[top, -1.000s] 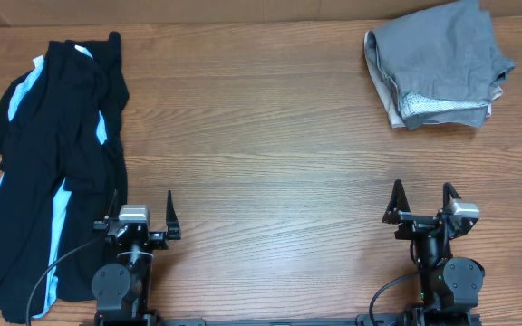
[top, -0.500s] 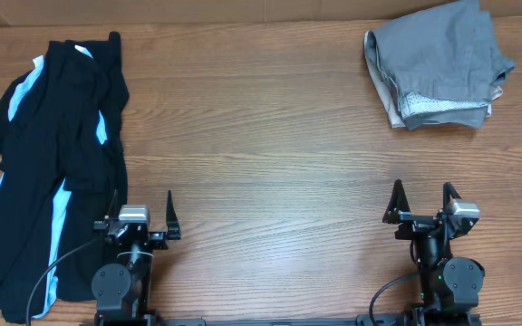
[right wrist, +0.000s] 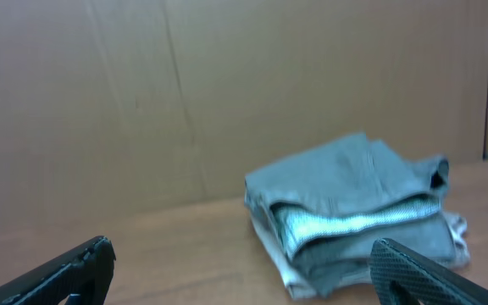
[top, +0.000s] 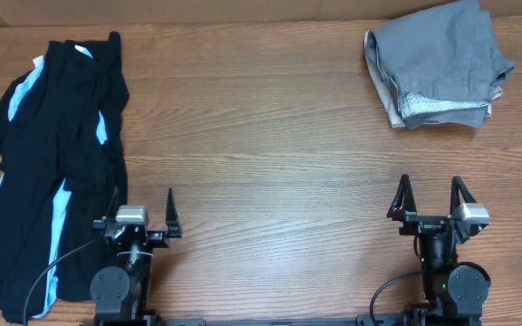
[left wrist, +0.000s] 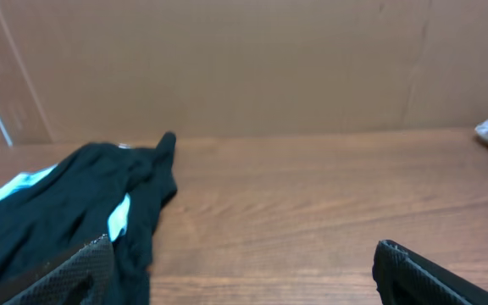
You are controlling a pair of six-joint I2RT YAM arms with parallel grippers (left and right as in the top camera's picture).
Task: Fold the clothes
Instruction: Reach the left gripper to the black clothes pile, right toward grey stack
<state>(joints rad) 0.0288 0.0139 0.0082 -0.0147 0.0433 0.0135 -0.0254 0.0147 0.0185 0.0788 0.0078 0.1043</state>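
clothes (top: pixel 53 172): black heap, light blue streaks — unfolded
left gripper (top: pixel 141 205): low beside clothes, jaws spread, empty
right gripper (top: pixel 431 192): well apart from clothes — released

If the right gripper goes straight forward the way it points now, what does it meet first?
Probably the folded grey garments, after a stretch of table; the open right gripper points almost at them.

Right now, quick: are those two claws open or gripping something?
Left gripper: open, holding nothing.
Right gripper: open, holding nothing.
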